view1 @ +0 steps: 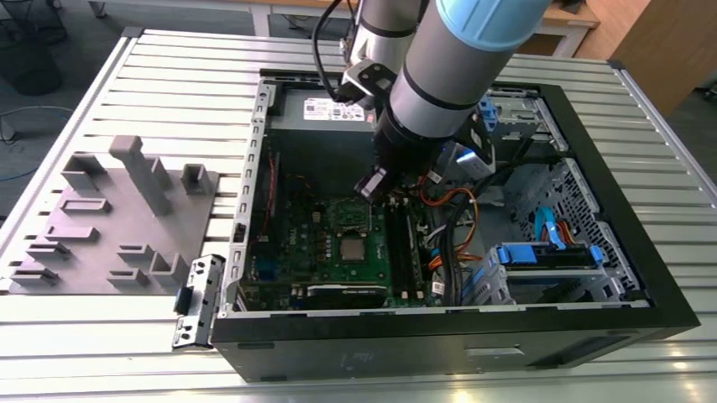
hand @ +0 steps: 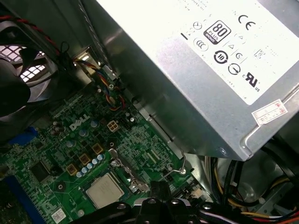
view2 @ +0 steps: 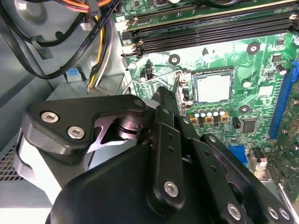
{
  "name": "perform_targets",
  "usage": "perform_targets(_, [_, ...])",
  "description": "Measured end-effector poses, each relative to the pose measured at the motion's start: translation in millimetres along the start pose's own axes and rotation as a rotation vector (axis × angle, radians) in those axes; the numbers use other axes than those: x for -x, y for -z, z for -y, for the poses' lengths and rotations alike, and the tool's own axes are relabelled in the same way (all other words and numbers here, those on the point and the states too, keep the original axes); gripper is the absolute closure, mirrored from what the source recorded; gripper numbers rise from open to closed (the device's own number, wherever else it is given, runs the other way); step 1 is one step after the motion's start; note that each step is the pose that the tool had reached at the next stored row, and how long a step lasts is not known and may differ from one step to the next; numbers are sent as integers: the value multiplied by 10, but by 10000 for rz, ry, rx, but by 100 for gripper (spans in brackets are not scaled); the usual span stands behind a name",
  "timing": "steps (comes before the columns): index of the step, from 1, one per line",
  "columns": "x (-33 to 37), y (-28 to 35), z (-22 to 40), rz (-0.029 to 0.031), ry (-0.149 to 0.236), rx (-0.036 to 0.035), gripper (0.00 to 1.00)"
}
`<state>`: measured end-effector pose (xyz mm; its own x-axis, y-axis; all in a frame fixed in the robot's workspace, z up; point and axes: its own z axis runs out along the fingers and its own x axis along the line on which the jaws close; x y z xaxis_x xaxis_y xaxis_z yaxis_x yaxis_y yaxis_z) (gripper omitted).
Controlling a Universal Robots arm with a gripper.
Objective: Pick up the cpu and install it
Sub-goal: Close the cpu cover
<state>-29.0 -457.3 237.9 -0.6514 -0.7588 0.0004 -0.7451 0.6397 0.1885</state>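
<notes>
The cpu (view2: pixel 212 87), a small silvery square chip, lies flat in its socket on the green motherboard (view2: pixel 261 60); it also shows in the first wrist view (hand: pixel 105 190) and in the exterior view (view1: pixel 353 249). The socket's metal frame (view1: pixel 353 217) stands flipped open beside it, and the thin wire lever (hand: pixel 180 163) is raised. My gripper (view2: pixel 166 93) hovers inside the computer case just beside the socket, near the frame and lever. Its black fingers (view2: pixel 161 116) are pressed together with nothing visible between them. In the exterior view the gripper (view1: pixel 372 186) hangs above the board.
The open black case (view1: pixel 448 327) lies on a slatted metal table. A silver power supply (hand: pixel 201 70) sits close to the gripper, with cable bundles (view2: pixel 93 42), RAM slots (view2: pixel 210 32) and a fan (hand: pixel 23 79) nearby. A grey parts fixture (view1: pixel 112 210) stands at the exterior view's left.
</notes>
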Motion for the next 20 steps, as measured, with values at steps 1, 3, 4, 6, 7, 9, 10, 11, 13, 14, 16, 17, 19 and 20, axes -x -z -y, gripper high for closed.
perform_targets(1, [-1, 0, 1, -22, 5, -18, 89])
perform_targets(3, [-4, 1, 3, -66, 19, -53, 89])
perform_targets(4, [-6, 1, 5, -90, 28, -71, 89])
perform_targets(6, [-9, 2, 7, -133, 48, -104, 89])
perform_targets(7, [-11, 2, 9, -155, 59, -120, 89])
perform_targets(9, [-19, 3, 15, -210, 97, -160, 89])
perform_targets(10, [-21, 3, 17, -226, 114, -171, 89])
perform_targets(11, [-25, 4, 21, -243, 131, -183, 89])
perform_targets(13, [-33, 6, 27, -277, 166, -204, 89])
perform_targets(14, [-37, 6, 31, -291, 183, -214, 89])
perform_targets(16, [-46, 7, 38, -319, 216, -232, 89])
perform_targets(17, [-50, 8, 42, -333, 232, -241, 89])
perform_targets(19, [-60, 10, 51, -361, 263, -258, 89])
perform_targets(20, [-66, 11, 55, -373, 279, -265, 89])
